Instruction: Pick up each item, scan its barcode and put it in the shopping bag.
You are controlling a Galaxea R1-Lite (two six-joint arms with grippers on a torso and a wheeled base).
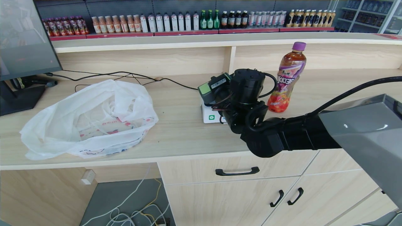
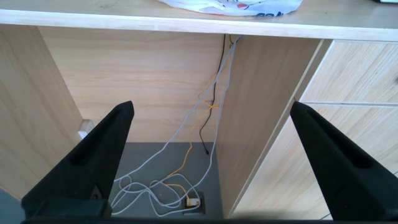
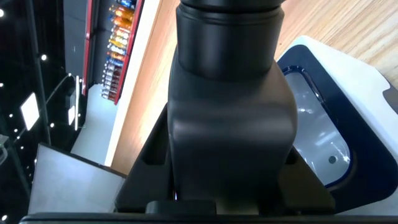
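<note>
My right gripper (image 1: 220,94) is over the middle of the counter, shut on a dark item (image 3: 230,112) with a green end (image 1: 205,88) and a white label. It holds the item just above the white scanner box (image 1: 211,116), whose glass window (image 3: 317,124) lies right beside the item. The white plastic shopping bag (image 1: 91,122) lies open on the counter to the left. A drink bottle (image 1: 287,78) with a purple cap stands upright behind the right arm. My left gripper (image 2: 211,162) is open in front of the counter, higher than its top, nothing between its fingers (image 2: 93,162).
A monitor (image 1: 25,37) on a black stand sits at the counter's far left, with cables trailing across the back. A raised wooden ledge runs behind the counter. Drawers with black handles (image 1: 237,171) are below. More cables (image 2: 180,180) lie on the floor in the open bay.
</note>
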